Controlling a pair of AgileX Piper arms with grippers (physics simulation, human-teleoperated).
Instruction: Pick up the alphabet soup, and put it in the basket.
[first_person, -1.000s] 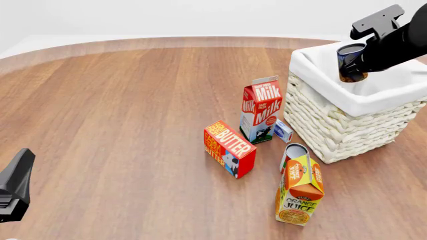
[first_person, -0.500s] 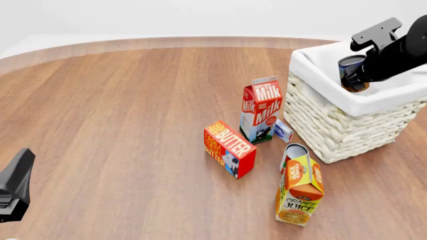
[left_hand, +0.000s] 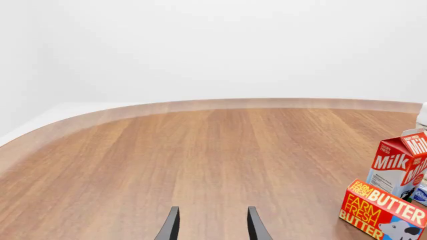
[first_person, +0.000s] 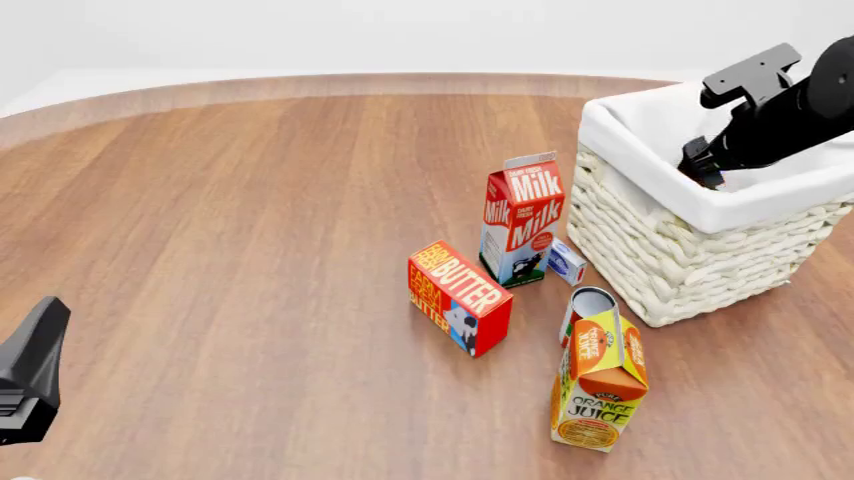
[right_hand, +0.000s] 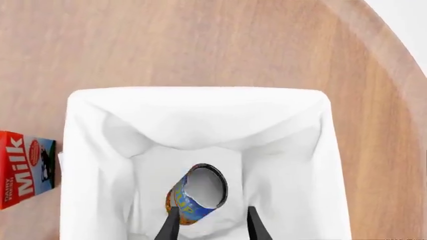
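Wood-grain table (first_person: 267, 200), rounded far edge, pale wall behind. Cluster of groceries at centre-right in the front view: milk carton (first_person: 522, 220) upright, red and white, just beside the left wall of the basket (first_person: 667, 250); a small blue-and-white box (first_person: 567, 262) sits low between the milk carton and the basket, close to both, contact unclear. Butter box (first_person: 458, 297), red-orange, lies nearer the camera, left of the milk, close to it. Orange juice carton (first_person: 601, 380) stands nearest the camera, with a red-and-white can (first_person: 585, 305) right behind it, mostly hidden. None of these sit over the basket's opening.

Basket is cream woven wicker with white cloth lining folded over the rim, at the right edge of the table. Alphabet soup (right_hand: 195, 194) is inside it, lying tilted on the white lining at the bottom; blue label with yellow-green letters, orange band at the low end, pale silver top facing up toward the right wrist camera. In the front view the can is hidden behind the rim and arm.

Right gripper (right_hand: 208, 222) hangs over the basket interior; fingers apart, not clamped, though the can's lower end lies in the gap and touching can't be ruled out. In the front view it is dark, above the near rim (first_person: 705, 160).

Left gripper (left_hand: 210, 225) parked low at the near-left table edge, fingers spread with bare table between them, well apart from everything.
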